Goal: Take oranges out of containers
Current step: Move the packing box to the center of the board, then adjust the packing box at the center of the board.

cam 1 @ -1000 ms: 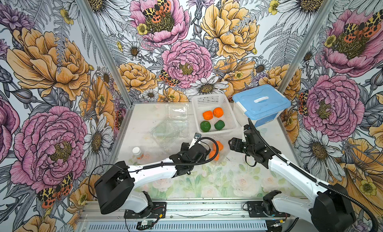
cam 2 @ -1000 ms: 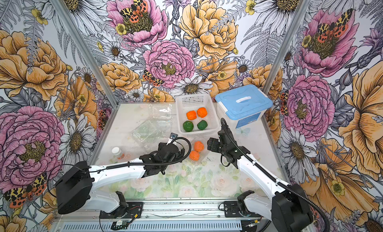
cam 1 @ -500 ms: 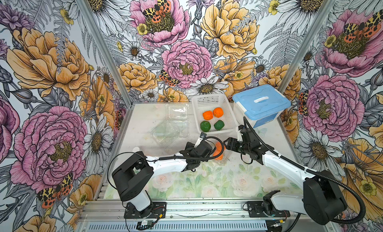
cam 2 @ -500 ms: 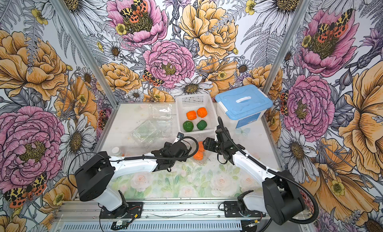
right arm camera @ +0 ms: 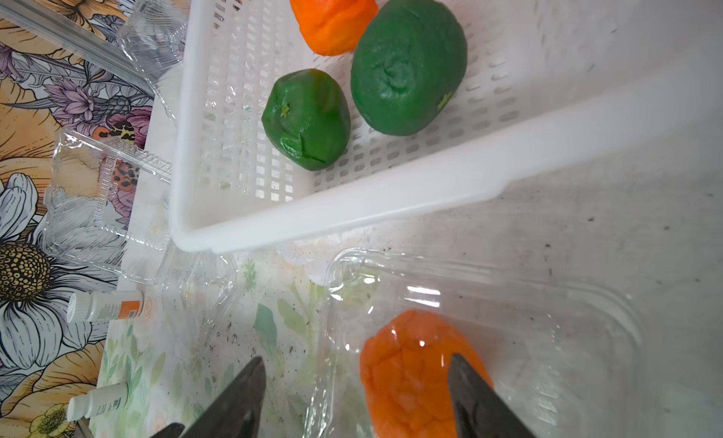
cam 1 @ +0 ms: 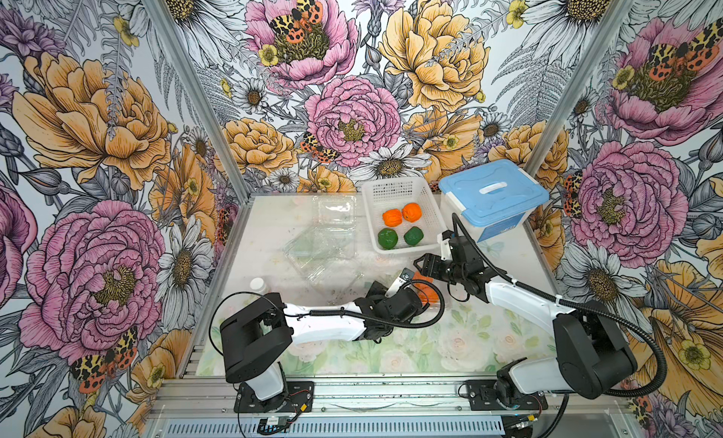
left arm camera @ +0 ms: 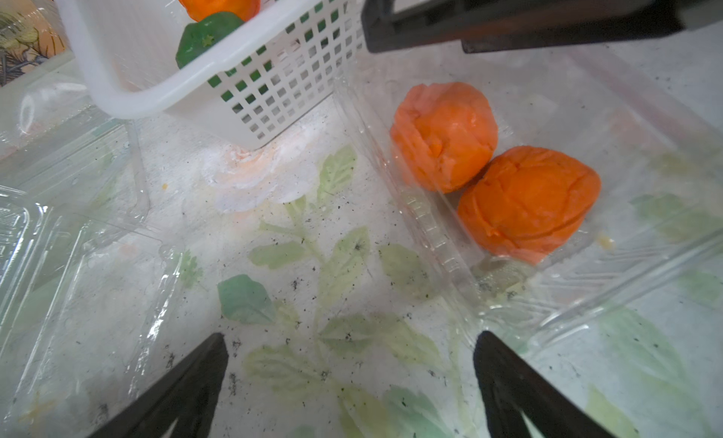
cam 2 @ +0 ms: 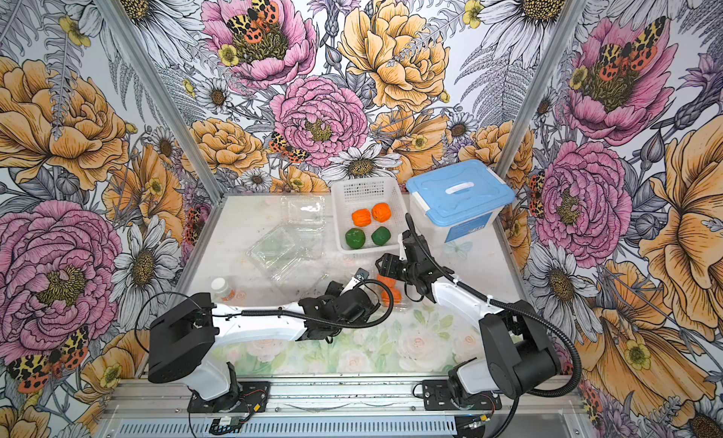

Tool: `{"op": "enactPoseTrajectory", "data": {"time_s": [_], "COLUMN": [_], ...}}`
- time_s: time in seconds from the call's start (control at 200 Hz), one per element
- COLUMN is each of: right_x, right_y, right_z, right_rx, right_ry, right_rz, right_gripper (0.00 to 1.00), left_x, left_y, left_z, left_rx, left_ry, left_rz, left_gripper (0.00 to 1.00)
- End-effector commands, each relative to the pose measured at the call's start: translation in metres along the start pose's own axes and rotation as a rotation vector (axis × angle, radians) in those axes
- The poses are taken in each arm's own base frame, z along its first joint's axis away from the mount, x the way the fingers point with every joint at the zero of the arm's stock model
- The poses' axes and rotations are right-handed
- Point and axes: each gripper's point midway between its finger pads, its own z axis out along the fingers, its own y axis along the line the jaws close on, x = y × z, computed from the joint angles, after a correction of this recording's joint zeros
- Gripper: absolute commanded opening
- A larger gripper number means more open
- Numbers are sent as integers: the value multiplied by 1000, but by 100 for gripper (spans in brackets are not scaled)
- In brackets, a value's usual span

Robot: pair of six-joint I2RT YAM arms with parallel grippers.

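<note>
In the middle of the desk [cam 1: 270,240], the left gripper [left arm camera: 348,340] gapes beside the clear box [left arm camera: 438,228], seemingly to steady it (thin plastic slides), while the right gripper [right arm camera: 356,363], jaws apart, hovers over its oranges [left arm camera: 444,136].

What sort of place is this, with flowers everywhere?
Likely a robot practice booth: two arms bolted to a metal rail, flower-printed walls around a small table, fruit in a white basket.

White basket [cam 1: 393,189] stands beside blue-lidded tub [cam 1: 469,199] (bottle [cam 1: 258,285] well apart).

Table [cam 1: 274,228]: containers [cam 1: 335,210], basket [cam 1: 395,189], tub [cam 1: 493,195], bottle [cam 1: 258,285]
</note>
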Motion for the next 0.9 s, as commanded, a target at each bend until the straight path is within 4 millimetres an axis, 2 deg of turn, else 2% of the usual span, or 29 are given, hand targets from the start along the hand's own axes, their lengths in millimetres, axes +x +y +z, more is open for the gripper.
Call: {"op": "enactPoseTrajectory", "data": {"time_s": [0.0, 0.115, 0.195, 0.315, 0.395, 0.52, 0.671, 0.891], "right_x": [-17, -16, -12, -5, 5, 20, 20, 23], "right_y": [6, -6, -12, -32, -41, -38, -49, -42], "right_z": [-25, -45, -56, -64, -59, -45, -39, -33], "right_rx": [25, 70, 70, 128, 130, 63, 111, 109], "right_ry": [-59, -74, -84, -94, -50, 52, 58, 72], "right_rz": [-62, -58, -56, -38, -22, -7, -4, -106], "right_gripper": [73, 74, 75, 76, 74, 67, 67, 67], "left_x": [-20, -25, -30, -33, -31, -34, -30, -7], "left_y": [21, 32, 37, 41, 42, 36, 33, 14], "left_z": [-12, -8, -7, 1, 10, 14, 27, 39], "left_rx": [10, 80, 78, 93, 126, 153, 194, 294], "left_ry": [-36, -22, -63, -52, -32, -84, -52, 18], "left_rz": [-105, -174, -153, -146, -162, -67, -52, -90], "left_gripper": [99, 99, 99, 99, 99, 99, 99, 99]}}
